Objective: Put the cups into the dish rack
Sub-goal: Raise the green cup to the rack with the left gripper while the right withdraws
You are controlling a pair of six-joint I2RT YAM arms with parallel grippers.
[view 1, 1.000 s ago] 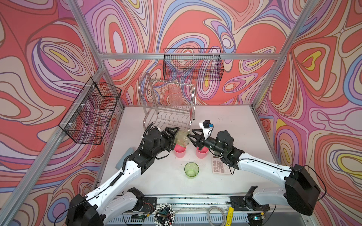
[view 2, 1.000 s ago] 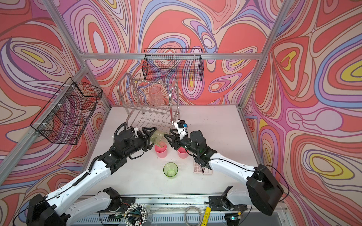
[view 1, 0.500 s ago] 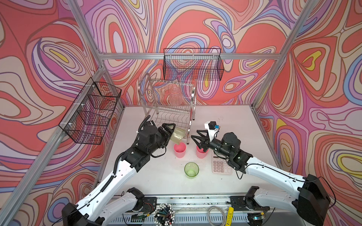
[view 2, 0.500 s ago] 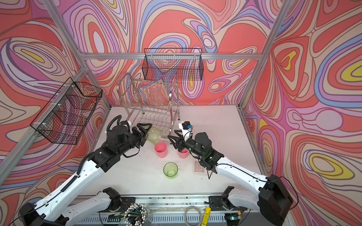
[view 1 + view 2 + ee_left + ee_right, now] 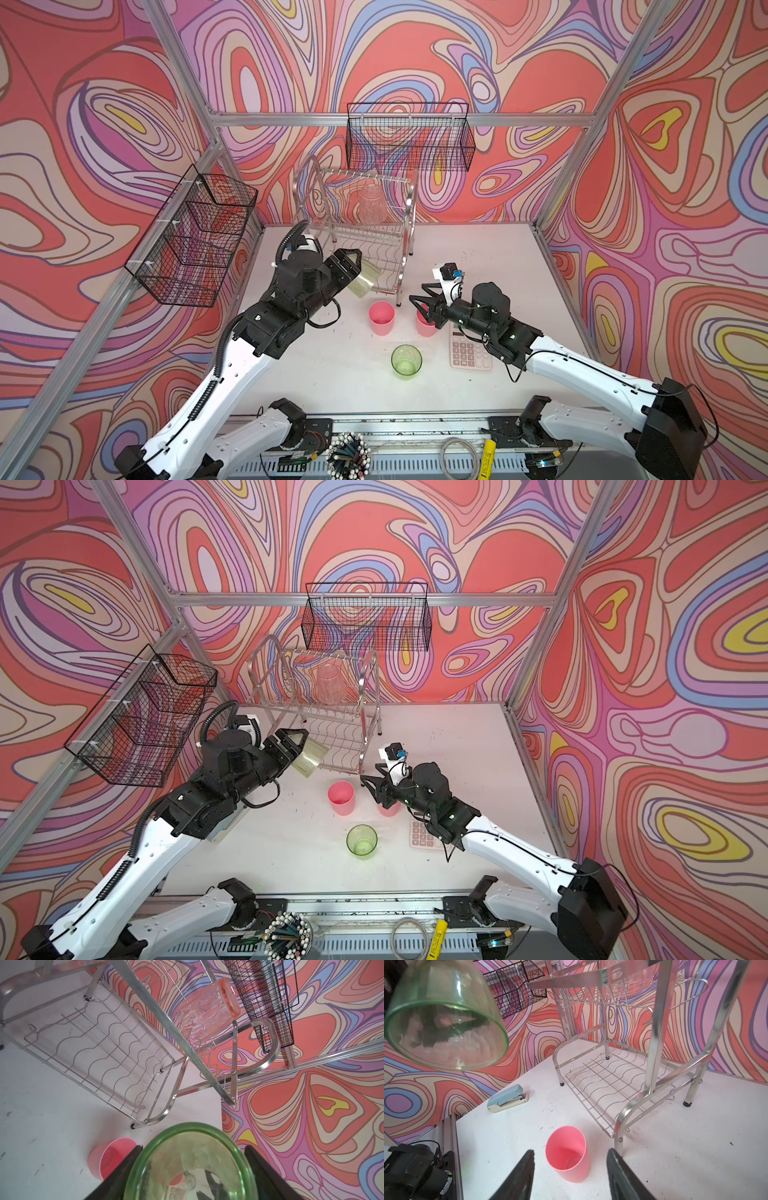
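Observation:
My left gripper (image 5: pixel 353 266) (image 5: pixel 297 746) (image 5: pixel 193 1147) is shut on a translucent green cup (image 5: pixel 365 281) (image 5: pixel 310 761) (image 5: pixel 191 1167) (image 5: pixel 446 1022). It holds the cup tilted in the air, just in front of the lower tier of the silver dish rack (image 5: pixel 410 212) (image 5: pixel 365 688) (image 5: pixel 270 1049) (image 5: pixel 656 1022). A clear pinkish ribbed cup (image 5: pixel 371 203) (image 5: pixel 330 683) (image 5: pixel 207 1009) stands upside down on the upper tier. Two pink cups (image 5: pixel 381 318) (image 5: pixel 426 326) (image 5: pixel 566 1159) and a second green cup (image 5: pixel 406 361) (image 5: pixel 362 840) stand on the table. My right gripper (image 5: pixel 420 300) (image 5: pixel 374 785) (image 5: pixel 571 1150) is open above the right pink cup, holding nothing.
A calculator (image 5: pixel 469 353) (image 5: pixel 422 837) lies under my right arm. At the table's left lies a blue stapler (image 5: pixel 507 1101). Black mesh baskets hang on the back wall (image 5: pixel 409 137) and the left wall (image 5: pixel 195 237). A pen holder (image 5: pixel 348 455) sits at the front edge.
My left arm has lifted the green cup up and back-left toward the rack. The right arm has drawn back a little to the right, its jaws slightly wider.

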